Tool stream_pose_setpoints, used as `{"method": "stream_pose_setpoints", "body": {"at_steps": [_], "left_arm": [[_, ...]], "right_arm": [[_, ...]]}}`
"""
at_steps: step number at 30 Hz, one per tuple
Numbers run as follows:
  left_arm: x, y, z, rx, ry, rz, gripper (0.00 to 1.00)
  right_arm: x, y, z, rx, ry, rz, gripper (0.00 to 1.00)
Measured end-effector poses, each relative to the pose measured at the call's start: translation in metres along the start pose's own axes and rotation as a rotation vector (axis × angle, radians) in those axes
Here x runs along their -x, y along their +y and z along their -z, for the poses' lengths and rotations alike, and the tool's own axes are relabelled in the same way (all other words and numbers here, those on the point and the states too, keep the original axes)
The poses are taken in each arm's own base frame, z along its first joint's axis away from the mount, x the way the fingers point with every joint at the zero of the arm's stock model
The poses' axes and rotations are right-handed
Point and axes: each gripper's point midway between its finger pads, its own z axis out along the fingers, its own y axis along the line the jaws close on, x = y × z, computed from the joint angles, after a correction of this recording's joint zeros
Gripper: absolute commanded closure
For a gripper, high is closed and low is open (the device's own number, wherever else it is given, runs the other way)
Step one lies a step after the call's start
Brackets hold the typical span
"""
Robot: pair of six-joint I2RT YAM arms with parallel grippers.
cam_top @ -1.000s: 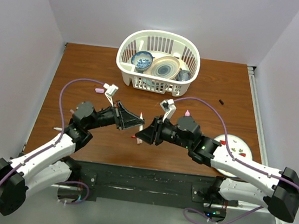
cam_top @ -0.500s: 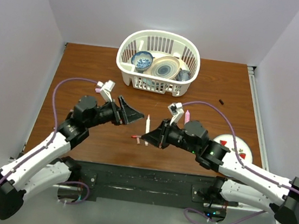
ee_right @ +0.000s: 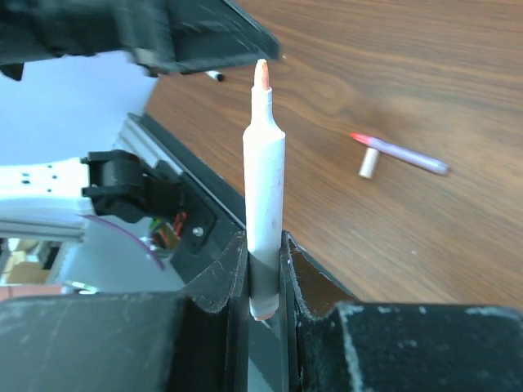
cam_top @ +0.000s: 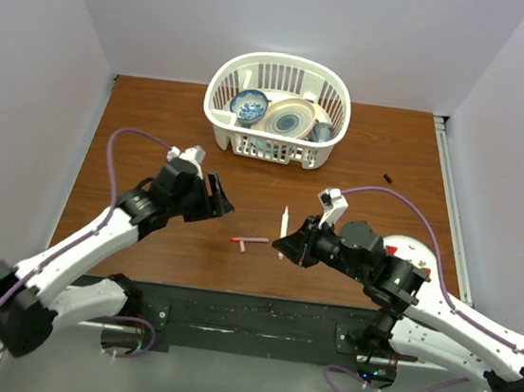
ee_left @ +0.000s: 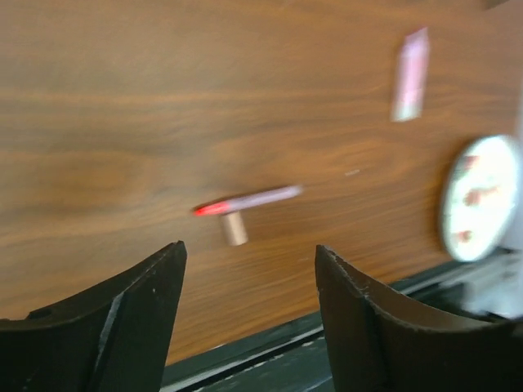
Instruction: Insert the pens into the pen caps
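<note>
The brown table [cam_top: 138, 114] carries a white basket [cam_top: 283, 60] of bowls at its far side, and everything else lies nearer the arm bases than that basket. Toward the near right of the basket sits a white plate [cam_top: 423, 246], partly under the right arm. The left gripper [cam_top: 222, 198], to the basket's near left, stands with its jaws wide apart and nothing between them. The right gripper [ee_right: 263, 245], straight out from the basket, is closed on a white pen [ee_right: 265, 180], which stands upright, tip up. Between the grippers a red-tipped pen [ee_left: 249, 200] lies flat, with a pale cap [ee_left: 234, 229] just beside it (perhaps touching). A black cap [cam_top: 387, 179] lies off the basket's right end.
</note>
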Motion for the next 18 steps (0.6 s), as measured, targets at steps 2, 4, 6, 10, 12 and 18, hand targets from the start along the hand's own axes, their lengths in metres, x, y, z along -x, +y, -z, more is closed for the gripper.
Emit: {"method": "stream_pose_setpoints", "body": {"at_steps": [2,4,6,10,12,18], "left_arm": [[-0.019,0.018,-0.016,0.108,0.074,-0.023,0.34],[-0.038,0.034,-0.019,0.192,0.136,-0.045,0.37],[-0.046,0.036,-0.017,0.214,0.153,-0.058,0.39],[-0.053,0.035,-0.017,0.189,0.137,-0.059,0.47],[-0.062,0.041,-0.021,0.202,0.156,-0.057,0.48],[-0.092,0.052,-0.040,0.260,0.229,-0.064,0.50]], "right_arm": [[0.000,-0.004,0.001,-0.019,-0.002,0.006,1.00],[0.000,-0.008,0.003,-0.035,-0.006,0.012,1.00],[0.000,-0.011,0.005,-0.052,-0.010,0.018,1.00],[0.002,-0.014,0.008,-0.063,-0.019,0.021,1.00],[0.004,-0.014,0.009,-0.063,-0.029,0.022,1.00],[0.005,-0.015,0.010,-0.071,-0.036,0.023,1.00]]}}
